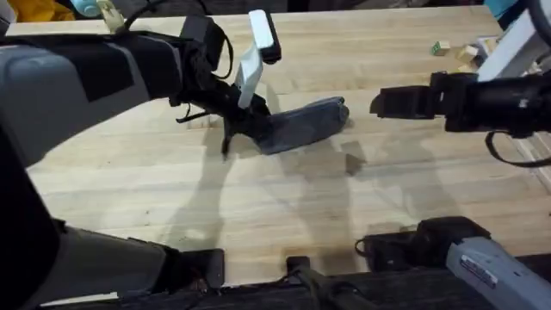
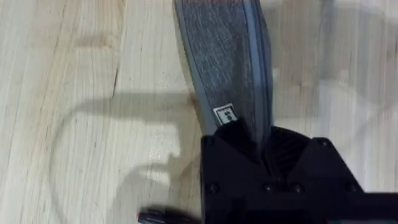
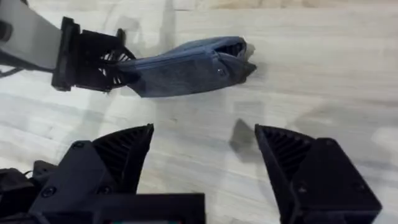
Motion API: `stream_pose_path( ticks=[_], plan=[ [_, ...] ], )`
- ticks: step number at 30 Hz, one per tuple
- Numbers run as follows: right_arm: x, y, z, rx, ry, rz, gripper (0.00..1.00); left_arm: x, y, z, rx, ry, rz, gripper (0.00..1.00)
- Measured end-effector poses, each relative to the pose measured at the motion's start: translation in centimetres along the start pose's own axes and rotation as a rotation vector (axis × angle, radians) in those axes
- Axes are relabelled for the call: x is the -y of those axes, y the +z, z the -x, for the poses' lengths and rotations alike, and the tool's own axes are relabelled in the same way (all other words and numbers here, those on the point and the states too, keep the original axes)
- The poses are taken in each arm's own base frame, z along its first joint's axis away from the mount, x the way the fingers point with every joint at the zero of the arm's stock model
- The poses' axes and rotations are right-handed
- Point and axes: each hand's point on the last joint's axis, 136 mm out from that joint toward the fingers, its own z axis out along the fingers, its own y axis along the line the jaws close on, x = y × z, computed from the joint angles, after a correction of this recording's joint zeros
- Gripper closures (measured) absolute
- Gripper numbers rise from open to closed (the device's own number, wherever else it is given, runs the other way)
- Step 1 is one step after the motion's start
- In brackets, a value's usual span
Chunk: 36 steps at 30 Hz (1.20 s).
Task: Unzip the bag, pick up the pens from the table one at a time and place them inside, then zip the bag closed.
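This looks like a robotics lab or test bench rather than a home or office. A large light wooden plank table (image 1: 284, 207) serves as the work surface, with two black robot arms mounted at its near edge, their bases and cabling showing along the bottom of the overhead view. A few small blocks (image 1: 456, 53) lie loose at the far right corner, and yellow and blue items sit beyond the far left edge, too cropped to identify.

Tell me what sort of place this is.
Probably a robot workbench in a lab or workshop: two arms work over a wooden plank table, the left gripper clamped on a grey bag, with small blocks at the far edge.
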Motion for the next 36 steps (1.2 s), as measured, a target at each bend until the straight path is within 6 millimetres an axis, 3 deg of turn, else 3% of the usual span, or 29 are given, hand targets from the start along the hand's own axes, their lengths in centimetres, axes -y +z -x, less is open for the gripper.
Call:
stream_pose_path(
  ticks=[9,18,25,36],
  plan=[
    [1.0,2.3,-0.4,-0.105,0.065,-0.016,0.003,0.0,0.0,0.0,0.0,0.0,0.0,0.957],
    [2.4,6.1,-0.5,-0.229,0.107,-0.031,0.035,0.0,0.0,0.0,0.0,0.0,0.0,0.957],
    [1.9,8.8,0.5,-0.235,0.062,-0.009,0.031,0.0,0.0,0.0,0.0,0.0,0.0,0.957],
    [1.4,12.7,-0.3,-0.318,0.026,0.002,0.07,0.0,0.0,0.0,0.0,0.0,0.0,0.957]
  ],
)
